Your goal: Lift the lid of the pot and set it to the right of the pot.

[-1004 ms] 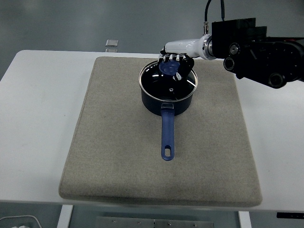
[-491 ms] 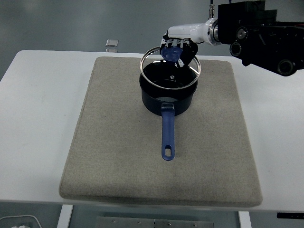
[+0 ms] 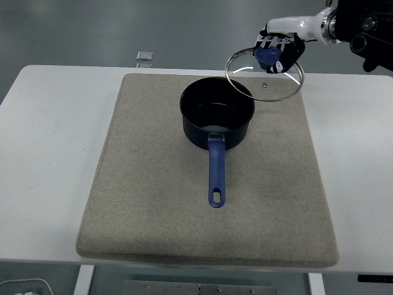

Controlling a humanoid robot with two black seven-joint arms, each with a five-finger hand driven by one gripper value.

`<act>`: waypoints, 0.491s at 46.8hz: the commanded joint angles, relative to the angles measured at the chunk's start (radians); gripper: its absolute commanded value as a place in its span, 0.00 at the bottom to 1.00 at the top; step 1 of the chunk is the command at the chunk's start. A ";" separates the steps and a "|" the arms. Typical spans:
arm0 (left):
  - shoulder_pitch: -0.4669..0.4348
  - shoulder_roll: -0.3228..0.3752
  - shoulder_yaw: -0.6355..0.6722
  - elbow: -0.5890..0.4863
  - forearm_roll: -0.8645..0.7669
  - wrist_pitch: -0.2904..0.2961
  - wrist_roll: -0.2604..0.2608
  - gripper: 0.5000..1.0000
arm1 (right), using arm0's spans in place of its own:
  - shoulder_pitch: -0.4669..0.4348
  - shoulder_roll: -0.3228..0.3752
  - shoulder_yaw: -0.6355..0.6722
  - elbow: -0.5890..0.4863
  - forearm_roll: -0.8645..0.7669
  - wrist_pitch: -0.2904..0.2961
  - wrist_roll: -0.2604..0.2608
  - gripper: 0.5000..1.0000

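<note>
Glass and see-through, the pot lid hangs up in the air with a thin shiny ring around its edge. It is tilted, not flat. It is up and to the right of the pot, and its left edge just crosses over the pot's far right rim in the picture. It does not touch the pot or the mat.

The right hand comes in from the top right corner. Its fingers are curled tight around the blue knob on top of the lid, so the hand is holding the lid by that knob. The fingers have white tips and the arm behind them is white, then black.

The pot is dark blue and stands upright on the grey mat, near the far middle part of it. The pot is open on top and you can see down into its dark inside. Its long blue handle points toward the near edge and has a small hole at the end.

The mat lies flat on the white surface. A small clear square thing sits past the far edge of the surface, behind the mat, well away from the pot.

The left hand does not show.
</note>
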 commanded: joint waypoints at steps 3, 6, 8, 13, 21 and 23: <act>0.000 0.000 0.000 0.000 0.000 0.000 0.000 1.00 | -0.022 -0.009 -0.002 -0.007 -0.002 -0.001 0.000 0.00; 0.000 0.000 0.000 0.000 0.000 0.000 0.000 1.00 | -0.040 -0.011 0.000 -0.020 -0.007 -0.001 0.000 0.00; 0.000 0.000 0.000 0.000 0.000 0.000 0.000 1.00 | -0.054 -0.011 0.000 -0.030 -0.009 -0.002 0.000 0.00; 0.000 0.000 0.000 0.000 0.000 0.000 0.000 1.00 | -0.083 -0.011 0.000 -0.054 -0.009 -0.007 0.000 0.00; 0.000 0.000 0.000 0.003 0.000 0.000 0.000 1.00 | -0.114 -0.009 0.002 -0.086 -0.010 -0.013 0.002 0.00; 0.000 0.000 0.000 0.000 0.000 0.000 0.000 1.00 | -0.121 -0.008 0.002 -0.092 -0.010 -0.015 0.002 0.00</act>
